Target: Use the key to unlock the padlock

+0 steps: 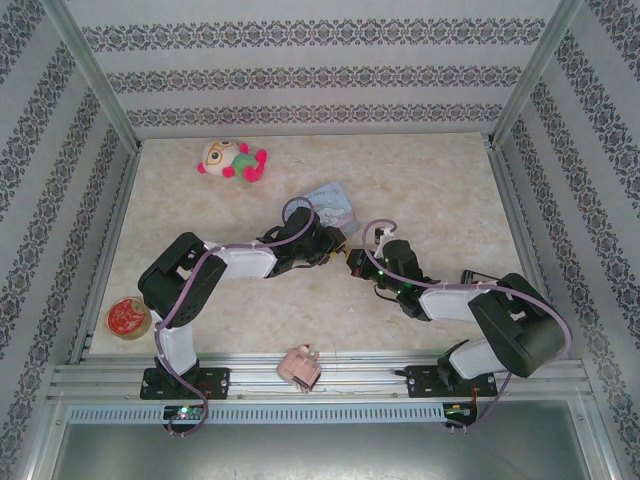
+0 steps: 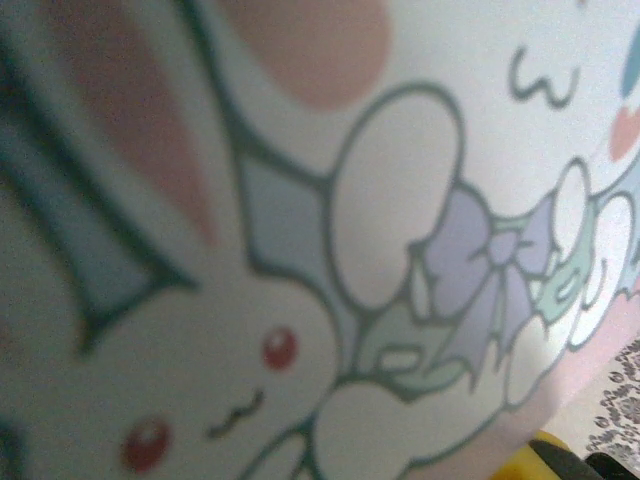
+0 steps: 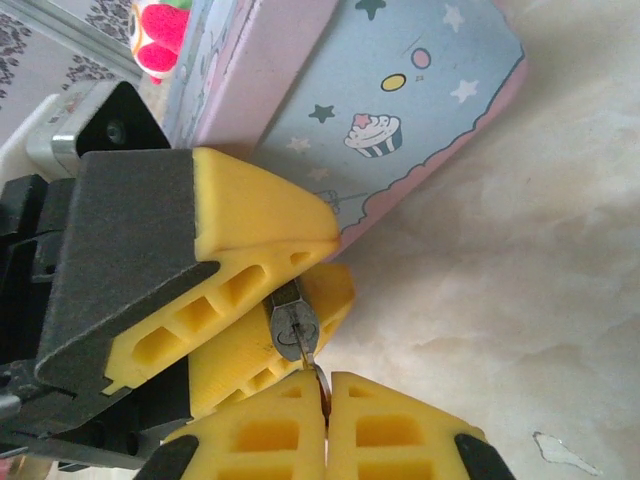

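Near the middle of the desk (image 1: 440,200), the two arms meet tip to tip just on the near side of the pale blue cartoon tin (image 1: 330,205). In the right wrist view, the left end effector (image 3: 318,262) is closed narrowly on the padlock (image 3: 293,325). The small dark body is pinched between its two yellow fingers, with the keyhole end facing the right arm. The right end effector (image 3: 325,395) has its yellow fingers pressed fully together on the key (image 3: 312,362), a thin silvery blade that pokes out from the seam between them. The key's tip meets the padlock's keyhole face; how deep it sits cannot be told. Both things are held above the desk, with the tin lying just beyond them. The left wrist view is a close blur of the tin's rabbit drawing. A plush toy (image 1: 233,160) lies at the far left, a red tape roll (image 1: 128,318) at the left edge, and a pink blocky object (image 1: 300,367) at the near edge between the arm bases.
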Tool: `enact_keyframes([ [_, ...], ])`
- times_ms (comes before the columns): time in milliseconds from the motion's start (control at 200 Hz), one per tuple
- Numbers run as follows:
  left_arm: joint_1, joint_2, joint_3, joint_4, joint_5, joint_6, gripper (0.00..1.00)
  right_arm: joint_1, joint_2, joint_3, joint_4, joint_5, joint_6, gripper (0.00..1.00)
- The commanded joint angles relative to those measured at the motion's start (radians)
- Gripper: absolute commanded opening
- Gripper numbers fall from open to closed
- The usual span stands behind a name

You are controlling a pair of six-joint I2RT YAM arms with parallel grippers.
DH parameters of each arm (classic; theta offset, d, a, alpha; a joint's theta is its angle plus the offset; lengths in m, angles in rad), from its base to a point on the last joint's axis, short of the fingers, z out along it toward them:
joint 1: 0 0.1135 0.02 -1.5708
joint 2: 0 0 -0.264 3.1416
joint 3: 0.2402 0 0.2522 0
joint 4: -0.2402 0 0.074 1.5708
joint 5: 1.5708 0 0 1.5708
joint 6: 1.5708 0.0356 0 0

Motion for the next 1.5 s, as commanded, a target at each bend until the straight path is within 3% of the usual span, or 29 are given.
enact_keyframes([
  [0,-0.015,0.003,-0.006,-0.185,0.172,-0.136,0.00,-0.027,-0.022,-0.004,0.015,0.009,0.017,0.00],
  [400,-0.016,-0.040,-0.010,-0.232,0.134,-0.189,0.00,-0.022,0.056,0.004,0.035,-0.020,0.094,0.00],
  [825,-0.030,-0.009,0.030,-0.267,0.128,-0.161,0.00,-0.030,0.261,0.013,0.384,-0.137,0.303,0.00],
  [1194,-0.038,0.006,0.063,-0.306,0.148,-0.138,0.00,0.004,0.272,0.022,0.368,-0.009,0.230,0.00],
  [1404,-0.041,0.032,0.065,-0.288,0.172,-0.152,0.00,0.002,0.257,0.089,0.435,-0.176,0.133,0.00],
  [1494,-0.041,0.037,0.062,-0.276,0.178,-0.162,0.00,0.010,0.215,0.095,0.410,-0.189,0.075,0.00],
])
